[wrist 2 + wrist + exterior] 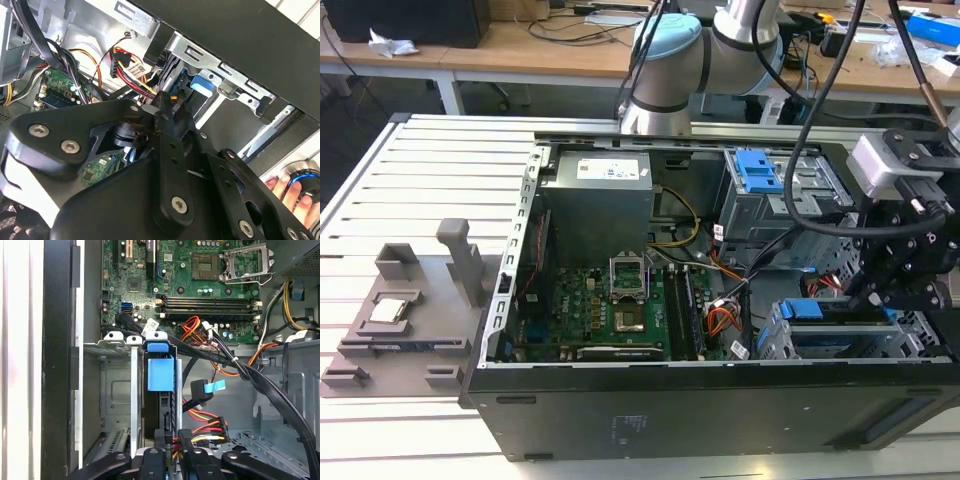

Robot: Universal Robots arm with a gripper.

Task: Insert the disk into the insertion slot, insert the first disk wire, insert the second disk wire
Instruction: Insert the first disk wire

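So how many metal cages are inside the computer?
2. The far cage, farther from the camera, has a blue latch. The near cage, closer to the camera, holds the blue-framed disk. Cables may hide others.

Green motherboard [620, 310] beside grey power supply [597, 200]; grey fixture [430, 340] on slatted table [420, 180].

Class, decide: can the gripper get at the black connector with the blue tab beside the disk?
Probably yes: the gripper sits near the disk, and the blue-tabbed connector lies in open space beside it, though black cables run close.
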